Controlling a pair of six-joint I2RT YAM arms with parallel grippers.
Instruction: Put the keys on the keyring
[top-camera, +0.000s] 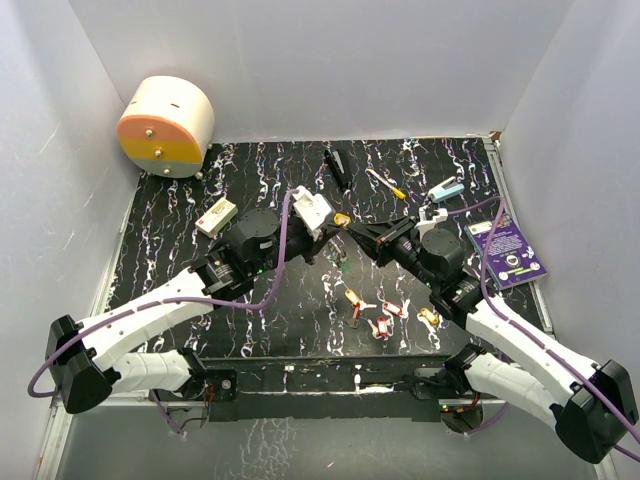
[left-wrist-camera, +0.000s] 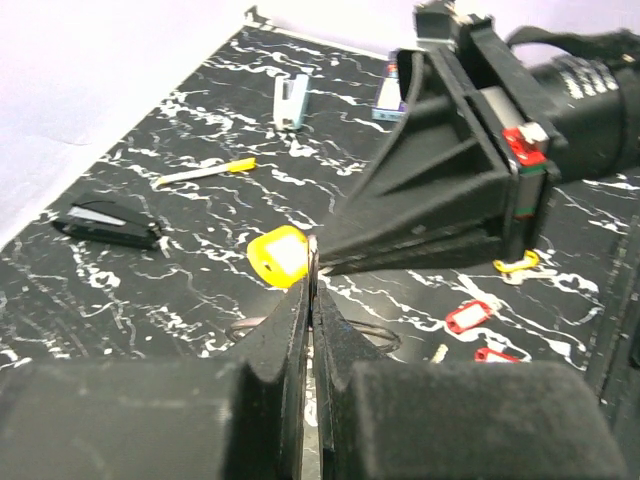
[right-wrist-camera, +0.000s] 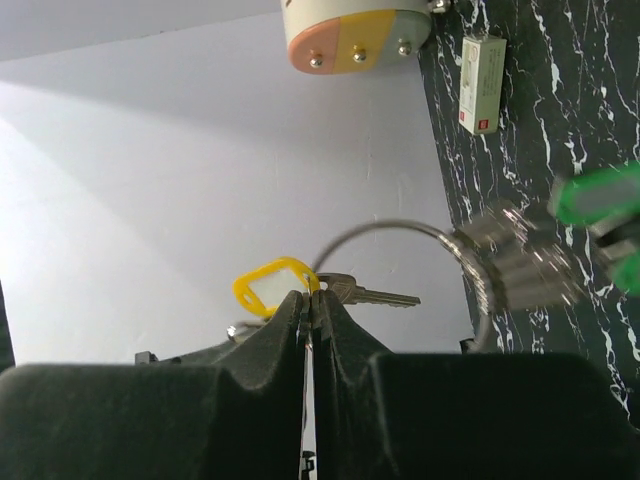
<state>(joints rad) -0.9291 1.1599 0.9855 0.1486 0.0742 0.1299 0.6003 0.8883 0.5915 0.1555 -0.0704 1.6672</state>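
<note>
Pinching shut, your right gripper (right-wrist-camera: 310, 297) holds a key (right-wrist-camera: 265, 286) with a yellow plastic head beside the thin silver wire keyring (right-wrist-camera: 400, 228); your left gripper (left-wrist-camera: 312, 266), fingers together, grips that ring above the marbled tabletop (left-wrist-camera: 150, 300).

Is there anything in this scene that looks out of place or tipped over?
No, the round cream-and-orange box in the far left corner stands upright, studded face outward. Nothing looks spilled or broken.

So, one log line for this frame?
yellow key: at keyring, held midair | left gripper: shut | right gripper: shut | other keys: green ones on keyring, rest on table
</note>
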